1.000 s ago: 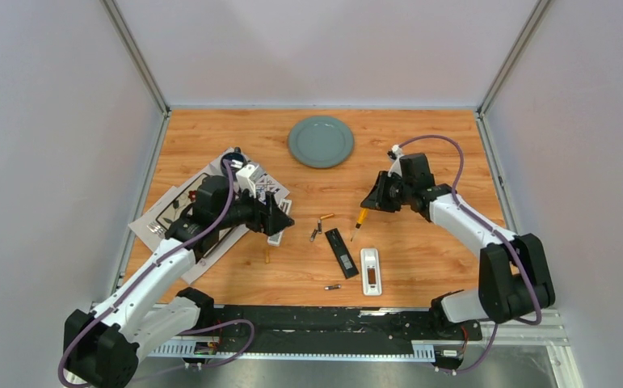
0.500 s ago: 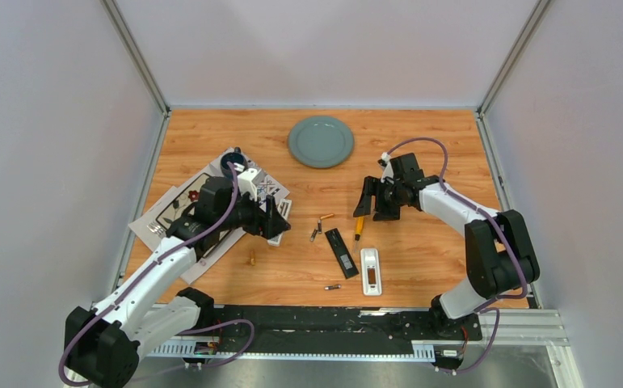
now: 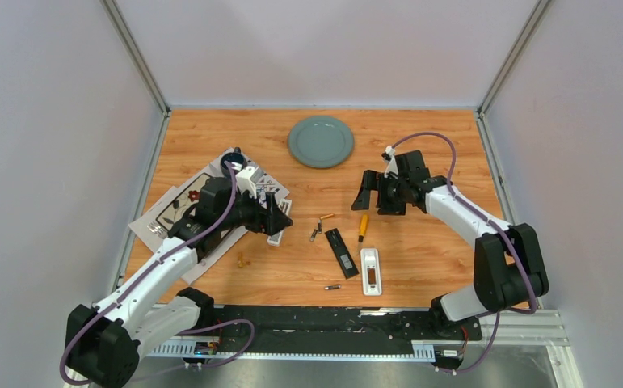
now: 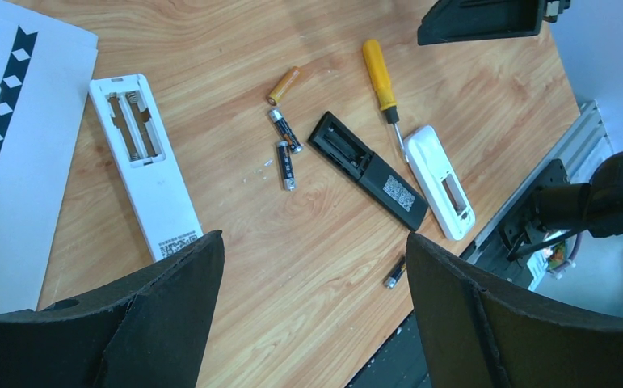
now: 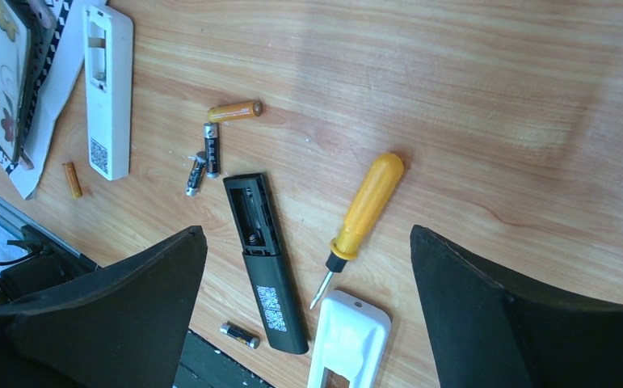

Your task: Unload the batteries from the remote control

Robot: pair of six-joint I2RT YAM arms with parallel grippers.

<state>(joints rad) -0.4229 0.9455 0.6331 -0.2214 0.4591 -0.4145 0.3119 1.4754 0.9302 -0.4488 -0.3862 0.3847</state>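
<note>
Three remotes lie back-up on the wood. The long white remote shows an empty battery bay. The black remote also has its bay open and empty. The short white remote lies beside it. Loose batteries lie around them: an orange one, two dark ones, one near the front edge and a small orange one. My left gripper hovers open over the long white remote's end. My right gripper is open above the yellow-handled screwdriver.
A grey plate sits at the back centre. Printed sheets and a patterned card lie under the left arm. A black rail runs along the table's front edge, and grey walls close in the left, right and back sides.
My right gripper has opened and let go of the screwdriver, which now lies on the wood. The small orange battery has rolled left. The left gripper stays open.
</note>
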